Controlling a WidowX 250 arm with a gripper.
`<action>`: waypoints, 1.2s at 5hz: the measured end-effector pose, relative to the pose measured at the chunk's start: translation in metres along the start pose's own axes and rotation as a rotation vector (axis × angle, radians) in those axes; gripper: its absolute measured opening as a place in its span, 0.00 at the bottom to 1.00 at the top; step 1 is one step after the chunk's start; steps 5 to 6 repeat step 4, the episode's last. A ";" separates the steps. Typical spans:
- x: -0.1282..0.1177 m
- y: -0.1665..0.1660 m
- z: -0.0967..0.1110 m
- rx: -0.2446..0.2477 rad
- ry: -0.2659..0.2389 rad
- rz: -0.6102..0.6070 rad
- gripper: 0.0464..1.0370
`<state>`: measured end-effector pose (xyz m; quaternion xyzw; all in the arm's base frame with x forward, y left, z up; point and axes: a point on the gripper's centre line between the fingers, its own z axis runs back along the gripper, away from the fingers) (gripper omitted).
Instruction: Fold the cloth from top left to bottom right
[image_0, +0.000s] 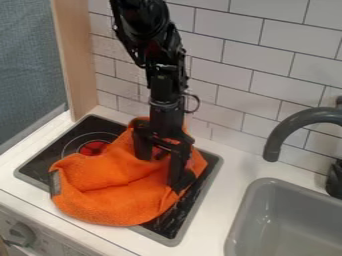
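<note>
In the camera view, you have the orange cloth (110, 202) bunched on the black stove (50, 150) set into the white tabletop (237, 172). Its long axis, as far as the folds let you judge, slants from the stove's back edge, below the wall, toward its front-left part. The rounded near end points to the front edge and laps over the rim there; a grey tag (55, 183) marks the cloth's left side, and a crease crosses its middle. Your arm (158, 55) comes in from the top edge and hangs down over the back half of the stove, tilted slightly, with the gripper (161, 173) pointing down at the cloth. Its fingers are spread well apart, one toward the left and farther back, the other toward the right and nearer the front, with orange fabric showing between them. You can't tell whether either tip touches the cloth. The arm and gripper hide part of the cloth's back portion, and the arm's upper end is cut off by the top edge. By the right fingertip, a dark patch on the cloth's right side is hard to make out. The cloth partly covers the red burner mark (92, 148).
</note>
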<state>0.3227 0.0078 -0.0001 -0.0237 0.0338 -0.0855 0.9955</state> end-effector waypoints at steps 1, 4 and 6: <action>-0.004 -0.002 0.033 -0.023 -0.059 0.015 0.96; -0.028 0.004 0.084 -0.017 -0.116 -0.018 0.96; -0.028 0.004 0.084 -0.017 -0.116 -0.018 0.96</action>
